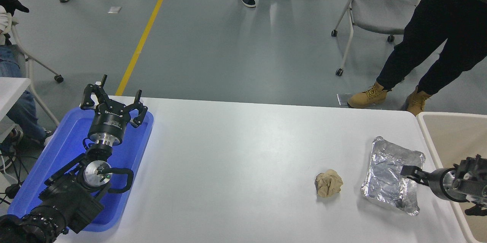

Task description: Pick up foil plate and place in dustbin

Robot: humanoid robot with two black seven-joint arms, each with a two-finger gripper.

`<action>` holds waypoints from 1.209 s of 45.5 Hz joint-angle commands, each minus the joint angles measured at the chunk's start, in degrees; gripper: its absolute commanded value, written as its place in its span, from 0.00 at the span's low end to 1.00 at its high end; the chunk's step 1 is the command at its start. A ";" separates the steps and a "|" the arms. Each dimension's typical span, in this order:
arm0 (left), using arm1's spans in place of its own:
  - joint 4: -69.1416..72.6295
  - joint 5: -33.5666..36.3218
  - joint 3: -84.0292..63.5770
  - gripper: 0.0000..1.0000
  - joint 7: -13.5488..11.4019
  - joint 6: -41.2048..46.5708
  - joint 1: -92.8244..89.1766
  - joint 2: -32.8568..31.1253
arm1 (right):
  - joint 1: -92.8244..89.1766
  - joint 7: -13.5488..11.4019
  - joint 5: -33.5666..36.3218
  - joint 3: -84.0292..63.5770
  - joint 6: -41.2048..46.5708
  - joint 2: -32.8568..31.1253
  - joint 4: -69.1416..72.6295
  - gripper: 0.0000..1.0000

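The foil plate (386,176), shiny, wrinkled and silver, lies flat on the white table near its right edge. The beige dustbin (451,132) stands just off the table's right end, beside the plate. My right gripper (410,171) comes in from the right edge, low over the plate's right rim; from this angle I cannot tell how wide it stands or whether it touches the foil. My left gripper (112,100) is parked open and empty over the blue tray at the lower left.
A crumpled tan paper ball (329,183) lies just left of the plate. A flat blue tray (57,159) sits at the table's left end. A person in tan boots (367,96) stands beyond the far right corner, next to a wheeled chair (380,7).
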 commanded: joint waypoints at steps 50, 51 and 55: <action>0.00 -0.02 0.00 1.00 0.00 -0.09 0.00 0.00 | 0.55 3.22 -4.06 -3.48 -2.72 -0.52 0.44 0.00; 0.00 0.07 0.00 1.00 0.00 -0.09 -0.09 0.00 | 0.99 3.31 -4.06 -3.83 -2.72 -1.04 0.71 0.00; 0.00 0.07 0.00 1.00 0.00 0.00 -0.09 0.00 | 3.10 3.66 -3.97 -4.54 -2.37 -2.54 2.20 0.00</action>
